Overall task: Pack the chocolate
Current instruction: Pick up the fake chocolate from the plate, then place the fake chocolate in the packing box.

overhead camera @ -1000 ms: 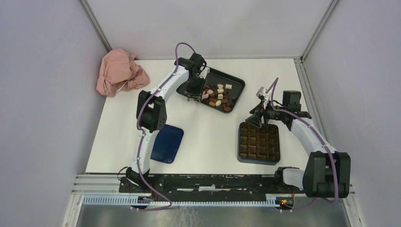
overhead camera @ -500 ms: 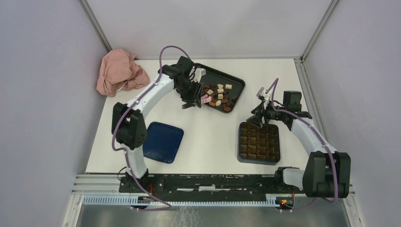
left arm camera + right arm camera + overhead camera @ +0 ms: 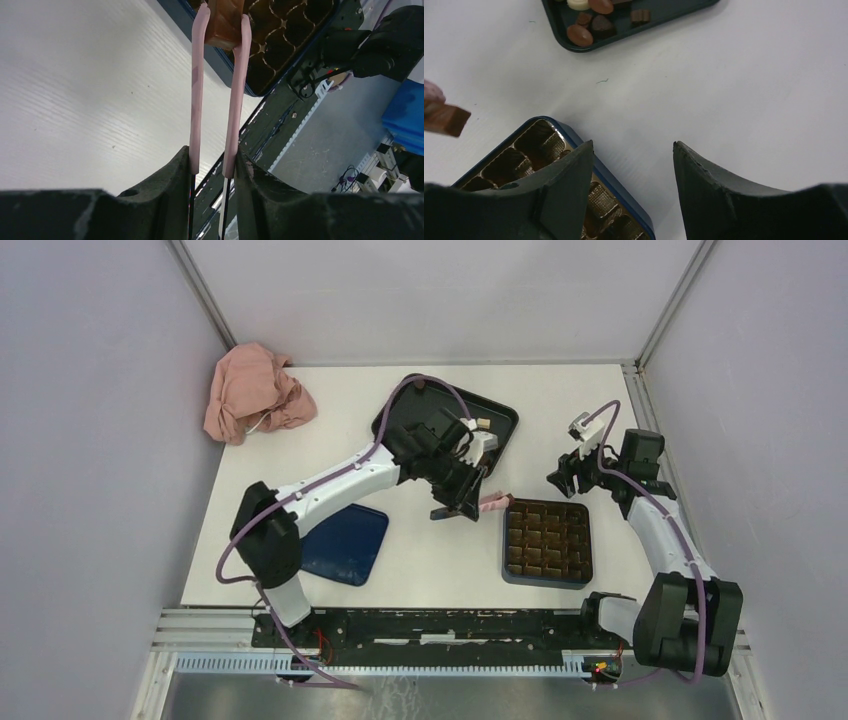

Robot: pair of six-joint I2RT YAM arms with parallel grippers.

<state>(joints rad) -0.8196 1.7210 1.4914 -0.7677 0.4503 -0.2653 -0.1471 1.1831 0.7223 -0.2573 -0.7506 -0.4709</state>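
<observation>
1. While the left arm stretches across the tabletop (image 3: 430, 560) toward the right side, its left tool (image 3: 212, 160) is pressed together on the handle end of the pink tongs (image 3: 196, 90).
2. Between the two tong tips sits one square brown chocolate piece (image 3: 225, 22), pinched and lifted clear of the surface.
3. That piece hangs at the far-left corner of the dark blue box (image 3: 547, 582). Whether it is over the first cell of the brown grid insert or just outside the rim cannot be told.
4. No chocolate is visible in the cells nearest that corner, as seen from the wrist views.
5. Beyond the box's far-right corner, the right tool (image 3: 631, 145) hovers above bare tabletop. Its jaws are partly open with nothing between them.
6. Loose chocolates (image 3: 580, 35), brown, dark and cream, lie in the black tray (image 3: 395, 420) at the far middle, well apart from the box. From above, the left arm covers much of it.
7. A dark blue lid (image 3: 350, 545) lies flat near the left arm's base.
8. A crumpled pink cloth (image 3: 255, 390) sits in the far-left corner.
</observation>
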